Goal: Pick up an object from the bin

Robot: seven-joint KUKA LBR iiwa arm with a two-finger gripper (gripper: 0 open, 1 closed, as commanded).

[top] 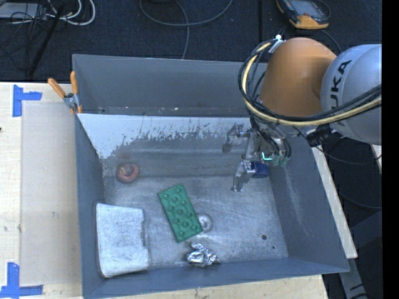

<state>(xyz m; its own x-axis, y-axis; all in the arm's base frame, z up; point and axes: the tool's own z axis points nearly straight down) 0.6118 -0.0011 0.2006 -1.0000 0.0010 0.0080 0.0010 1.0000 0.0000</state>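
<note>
Your gripper (237,159) hangs right of the frame's centre, over bare floor of the bin (187,92) near its right wall. Its two fingers are spread apart, with nothing between them. The nearest thing is a dark blue object right beside the lower finger; the green block (179,212) is lower left of the gripper and well apart from it. A ring (204,222) lies at the block's lower right end, with foil (201,255) below it. A white cloth (121,238) sits lower left and a brown disc (128,172) far left.
</note>
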